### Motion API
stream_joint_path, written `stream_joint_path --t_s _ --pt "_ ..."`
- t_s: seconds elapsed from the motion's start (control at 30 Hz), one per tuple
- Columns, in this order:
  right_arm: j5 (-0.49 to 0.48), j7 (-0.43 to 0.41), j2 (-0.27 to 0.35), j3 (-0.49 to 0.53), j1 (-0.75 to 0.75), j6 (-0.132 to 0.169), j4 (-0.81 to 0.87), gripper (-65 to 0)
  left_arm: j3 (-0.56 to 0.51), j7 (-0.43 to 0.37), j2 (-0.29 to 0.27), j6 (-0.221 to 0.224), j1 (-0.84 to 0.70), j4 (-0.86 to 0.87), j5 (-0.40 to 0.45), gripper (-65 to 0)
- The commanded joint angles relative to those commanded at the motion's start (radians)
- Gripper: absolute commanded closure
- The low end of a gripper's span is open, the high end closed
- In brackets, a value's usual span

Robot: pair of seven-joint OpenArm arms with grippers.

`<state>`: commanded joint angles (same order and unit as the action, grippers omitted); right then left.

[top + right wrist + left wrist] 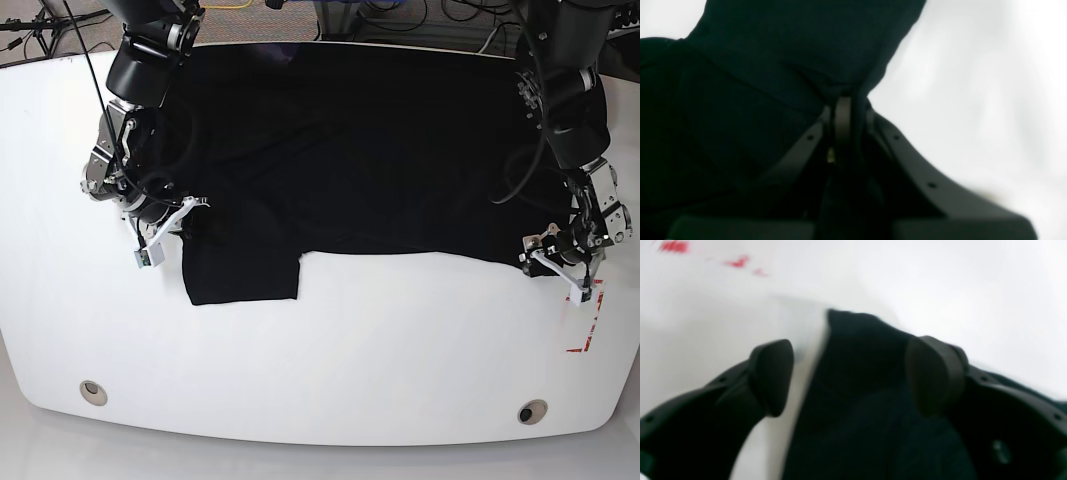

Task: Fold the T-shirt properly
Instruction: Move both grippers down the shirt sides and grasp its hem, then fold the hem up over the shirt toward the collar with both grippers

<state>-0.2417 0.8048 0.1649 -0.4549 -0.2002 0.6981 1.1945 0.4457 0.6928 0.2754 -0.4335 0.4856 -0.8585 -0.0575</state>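
The T-shirt (360, 160) lies spread across the far half of the white table (320, 370), its straight lower edge running between the two grippers. A sleeve flap hangs down past that edge just inward of the right gripper (185, 222). Everything on the near side of the hem is bare tabletop, broad and open, with two small round fittings (92, 391) near the front rim. Outward of each gripper there is also free white surface before the table's side edges. Some red marks (590, 320) sit on the table just beyond and below the left gripper (545, 255).

In the right wrist view, the right gripper (843, 116) has its fingers pressed together, pinching a fold of the black cloth (790, 60); the fabric bunches ahead of and to one side of the jaws, while the other side is plain white table (973, 100). The right arm reaches down from the far corner, elbow bent, wrist turned inward over the shirt's side.

In the left wrist view, the left gripper (850, 376) is spread wide, its two pads apart with a corner of the shirt (857, 390) lying between them; the cloth's edge runs close beside one pad, with white table (940, 280) ahead. The view is blurred. The left arm comes down the shirt's other side, its wrist low at the hem corner.
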Motion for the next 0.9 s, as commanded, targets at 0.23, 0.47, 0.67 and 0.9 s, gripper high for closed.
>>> stream_joint_path --t_s 0.23,0.47,0.67,0.9 --pt "0.002 0.002 0.002 0.000 -0.002 0.000 0.021 -2.7 -0.003 0.005 -0.009 -0.002 0.006 -0.008 0.000 -2.9" --pt "0.002 0.060 0.000 0.002 -0.003 0.000 0.127 0.0 -0.002 0.009 -0.009 -0.002 0.009 -0.118 0.000 -2.6" --pt "0.002 0.118 0.009 0.002 -0.034 0.000 0.199 0.0 0.002 0.063 -0.009 -0.080 0.000 -0.221 -0.002 -2.5" --pt "-0.002 0.218 0.035 0.002 -0.071 0.000 0.278 0.0 0.002 0.157 -0.009 -0.141 -0.005 -0.324 -0.002 -2.4"
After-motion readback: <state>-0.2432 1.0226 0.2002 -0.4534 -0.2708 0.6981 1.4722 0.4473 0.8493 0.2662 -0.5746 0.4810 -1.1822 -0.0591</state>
